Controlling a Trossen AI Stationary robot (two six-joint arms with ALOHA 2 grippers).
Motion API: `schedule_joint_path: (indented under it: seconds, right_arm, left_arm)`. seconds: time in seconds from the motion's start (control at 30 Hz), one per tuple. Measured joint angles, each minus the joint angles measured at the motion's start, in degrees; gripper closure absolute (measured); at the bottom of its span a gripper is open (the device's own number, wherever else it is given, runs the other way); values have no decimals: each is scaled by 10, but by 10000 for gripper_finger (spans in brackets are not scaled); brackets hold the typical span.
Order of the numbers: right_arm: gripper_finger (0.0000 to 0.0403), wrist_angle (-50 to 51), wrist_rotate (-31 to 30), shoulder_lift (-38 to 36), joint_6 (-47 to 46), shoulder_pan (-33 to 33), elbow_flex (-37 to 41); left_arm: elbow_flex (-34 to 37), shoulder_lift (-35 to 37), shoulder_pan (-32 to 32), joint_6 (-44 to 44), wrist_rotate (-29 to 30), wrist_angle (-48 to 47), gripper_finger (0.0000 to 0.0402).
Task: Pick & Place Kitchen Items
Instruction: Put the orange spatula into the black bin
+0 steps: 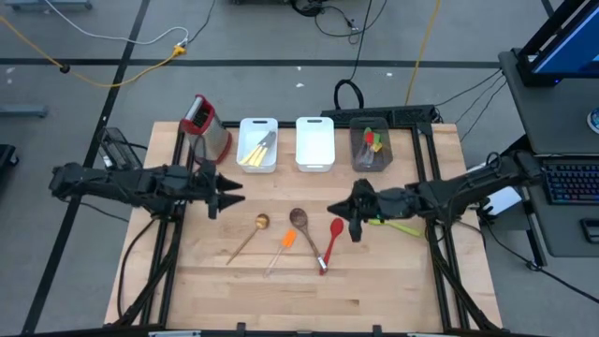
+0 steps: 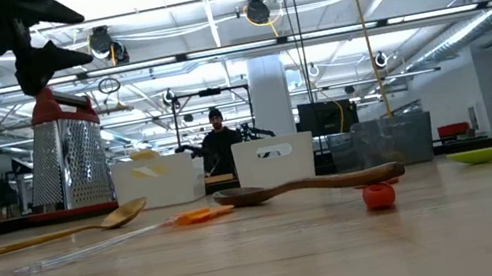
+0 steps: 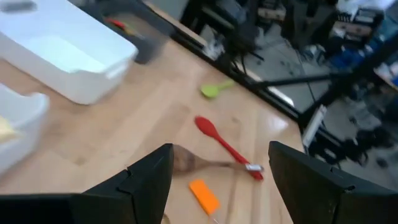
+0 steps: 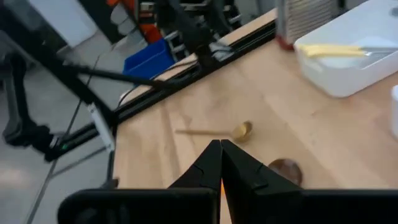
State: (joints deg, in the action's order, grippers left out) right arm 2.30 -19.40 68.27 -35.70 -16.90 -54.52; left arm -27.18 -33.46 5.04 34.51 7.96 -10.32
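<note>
Several utensils lie flat on the wooden table (image 1: 393,290): a light wooden spoon (image 1: 261,223), an orange mini spatula (image 1: 287,240), a dark wooden spoon (image 1: 299,221) and a red spoon (image 1: 334,230). A lime-green spoon (image 1: 404,227) lies partly under the right arm. My left gripper (image 1: 227,196) hovers open, above and to the left of them; its wrist view looks between its fingers (image 3: 149,180) at the red spoon (image 3: 217,140). My right gripper (image 1: 337,210) hangs shut above the red spoon's bowl, holding nothing (image 4: 219,146).
Along the far edge stand a steel box grater (image 1: 208,128), a white bin (image 1: 257,144) holding yellow utensils and a knife, a second white bin (image 1: 315,142) and a grey bin (image 1: 372,148) with red and green utensils. A person (image 2: 219,143) stands beyond the table.
</note>
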Motion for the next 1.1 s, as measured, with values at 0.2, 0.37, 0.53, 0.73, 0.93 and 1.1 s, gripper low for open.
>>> schedule_joint_path:
  seconds: [0.2,0.37,0.53,0.73,0.93,1.1]
  right_arm:
    - [403,55,-18,-16,-9,-27,0]
    - [403,133,-61,-56,-11,-20,0]
    - [403,173,-60,-117,26,-9,0]
    - [403,173,-60,-204,84,-8,14]
    - [403,61,-48,-317,98,-8,137]
    - [403,-82,17,-401,114,-8,256]
  left_arm:
    - [0,-75,59,-13,7,42,133]
    - [0,-132,93,18,12,42,133]
    - [0,-186,122,62,12,41,133]
    - [0,-242,150,124,12,41,133]
    - [-24,-280,167,153,13,39,133]
    - [-102,-314,172,103,33,-25,133]
